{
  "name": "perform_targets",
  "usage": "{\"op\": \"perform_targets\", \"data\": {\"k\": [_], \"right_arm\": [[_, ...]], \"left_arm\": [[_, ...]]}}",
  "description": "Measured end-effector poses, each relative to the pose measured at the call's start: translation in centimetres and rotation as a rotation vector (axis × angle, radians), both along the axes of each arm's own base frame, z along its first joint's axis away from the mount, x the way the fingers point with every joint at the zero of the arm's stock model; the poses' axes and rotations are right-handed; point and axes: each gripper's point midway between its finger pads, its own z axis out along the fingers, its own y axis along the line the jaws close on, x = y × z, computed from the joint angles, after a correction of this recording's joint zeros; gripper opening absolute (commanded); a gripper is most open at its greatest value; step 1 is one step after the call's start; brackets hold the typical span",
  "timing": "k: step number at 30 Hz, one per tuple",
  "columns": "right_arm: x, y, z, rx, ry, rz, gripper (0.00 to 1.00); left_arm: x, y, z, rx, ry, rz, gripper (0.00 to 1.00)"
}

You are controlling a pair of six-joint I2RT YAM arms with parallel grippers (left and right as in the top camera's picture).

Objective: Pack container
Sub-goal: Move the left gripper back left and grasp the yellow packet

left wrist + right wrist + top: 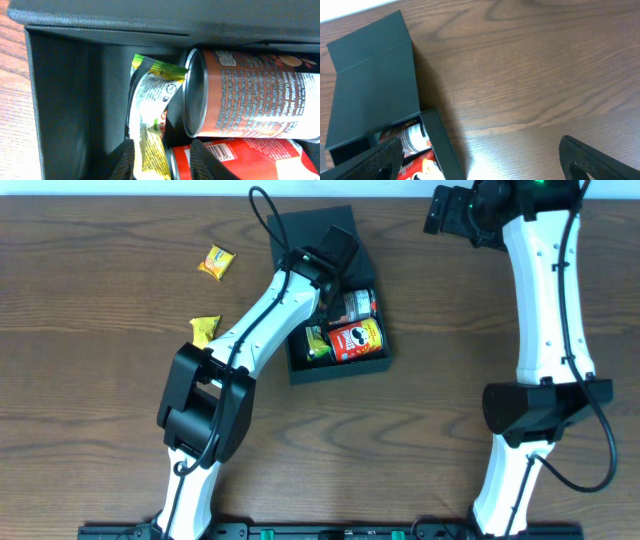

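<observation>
The dark teal-black square cardboard container [335, 370] sat mid-bench with its hinged lid [315, 228] thrown back toward the far edge. Inside, a brown printed can [250, 105] and a red can [240, 160] lay side by side. A green-and-yellow foil packet [147, 115] stood on edge in the slot between them and the container's wall.

The left pincer [163, 150] reached into that slot, its fingers parted either side of the packet, with a gap showing on the can side. This looked like the let-go. To do it well, the fingers wanted to spread fully, then rise straight up, so neither pad dragged the foil back out or clipped the brown can's metal rim.

The right pincer [480, 145] hovered spread and empty over bare wooden bench [545, 75] beside the container. Two small yellow packets [216, 261] lay well apart on the left, probably next.
</observation>
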Motion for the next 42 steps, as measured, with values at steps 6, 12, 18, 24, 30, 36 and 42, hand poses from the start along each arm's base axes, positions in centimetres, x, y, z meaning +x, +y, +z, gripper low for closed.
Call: {"op": "perform_targets", "data": {"k": [6, 12, 18, 24, 30, 36, 42], "right_arm": [[0.0, 0.0, 0.0, 0.000, 0.000, 0.000, 0.99], [0.0, 0.0, 0.0, 0.000, 0.000, 0.000, 0.99], [-0.3, 0.0, -0.2, -0.002, 0.016, 0.001, 0.99], [-0.6, -0.1, -0.3, -0.003, 0.027, 0.001, 0.99], [-0.7, -0.3, -0.3, -0.016, 0.030, -0.006, 0.99], [-1.0, -0.8, -0.5, -0.042, 0.042, -0.017, 0.99], [-0.7, -0.9, -0.4, -0.047, 0.032, -0.018, 0.99]], "left_arm": [[0.1, 0.0, 0.0, -0.002, -0.003, 0.000, 0.40], [0.2, 0.3, 0.5, 0.002, -0.008, -0.023, 0.56], [-2.1, 6.1, 6.4, 0.143, -0.020, 0.010, 0.91], [-6.9, 13.2, 10.6, 0.275, 0.103, 0.054, 0.98], [-7.4, 16.0, 10.3, 0.315, 0.162, 0.063, 0.97], [-7.2, 20.5, 7.0, 0.302, 0.238, 0.101, 0.97], [-7.3, 23.8, 2.7, 0.173, 0.291, 0.146, 0.95]]}}
